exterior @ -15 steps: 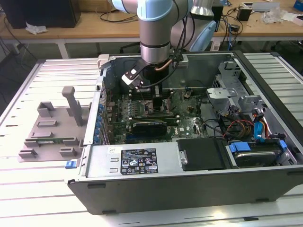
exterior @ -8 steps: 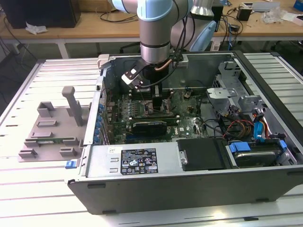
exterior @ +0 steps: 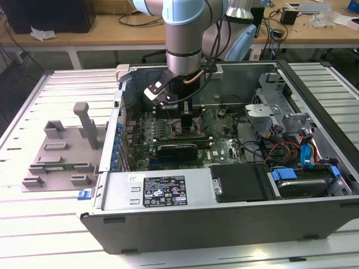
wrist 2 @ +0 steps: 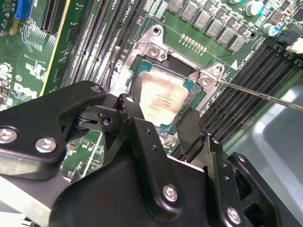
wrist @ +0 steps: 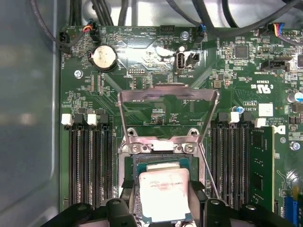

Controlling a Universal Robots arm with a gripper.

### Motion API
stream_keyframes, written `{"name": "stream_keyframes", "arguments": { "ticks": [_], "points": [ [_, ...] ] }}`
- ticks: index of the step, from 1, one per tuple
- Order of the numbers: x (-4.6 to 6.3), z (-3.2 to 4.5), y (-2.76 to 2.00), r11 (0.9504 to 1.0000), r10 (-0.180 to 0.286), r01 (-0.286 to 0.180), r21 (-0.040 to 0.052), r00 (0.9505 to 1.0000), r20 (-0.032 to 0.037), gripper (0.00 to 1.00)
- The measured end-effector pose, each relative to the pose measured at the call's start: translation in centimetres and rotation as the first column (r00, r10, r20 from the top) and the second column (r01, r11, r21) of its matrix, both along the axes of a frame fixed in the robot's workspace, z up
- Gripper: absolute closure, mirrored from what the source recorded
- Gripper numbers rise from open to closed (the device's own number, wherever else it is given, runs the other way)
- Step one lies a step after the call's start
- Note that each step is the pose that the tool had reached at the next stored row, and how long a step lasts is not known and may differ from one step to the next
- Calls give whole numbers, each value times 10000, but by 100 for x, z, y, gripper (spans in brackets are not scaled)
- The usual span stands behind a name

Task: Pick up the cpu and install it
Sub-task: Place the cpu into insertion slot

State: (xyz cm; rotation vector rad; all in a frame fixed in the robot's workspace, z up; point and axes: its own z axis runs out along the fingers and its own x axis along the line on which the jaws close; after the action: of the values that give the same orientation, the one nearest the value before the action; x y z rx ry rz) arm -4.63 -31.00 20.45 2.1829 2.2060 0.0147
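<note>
The cpu (wrist: 163, 196), a small square chip with a silvery top, lies in or just above the open socket (wrist: 128, 149) on the green motherboard. It also appears in the second wrist view as the cpu (wrist 2: 161, 94). My gripper (wrist: 163, 190) straddles it, one black finger against each of two opposite edges, so it is shut on the chip. Those black fingers (wrist 2: 130, 111) flank the chip in the second wrist view too. In the exterior view, my gripper (exterior: 182, 109) reaches down inside the computer case (exterior: 224, 224).
The socket's metal load plate (wrist: 168, 94) stands swung open, and its thin lever (wrist 2: 265, 97) sticks out beside it. Memory slots (wrist: 87, 161) run along both sides. A black card (exterior: 176, 148), drive cage (exterior: 269, 106) and cables (exterior: 286, 148) crowd the case. A grey tray (exterior: 61, 151) sits outside it.
</note>
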Motion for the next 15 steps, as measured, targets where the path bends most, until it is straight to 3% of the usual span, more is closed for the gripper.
{"name": "stream_keyframes", "arguments": {
  "ticks": [5, 15],
  "points": [
    [-1, -29, -1, 9997, 231, -231, -16, 9997, -63, 43],
    [3, 1, 1, 9997, 233, -234, -19, 9997, -60, 43]
  ]
}}
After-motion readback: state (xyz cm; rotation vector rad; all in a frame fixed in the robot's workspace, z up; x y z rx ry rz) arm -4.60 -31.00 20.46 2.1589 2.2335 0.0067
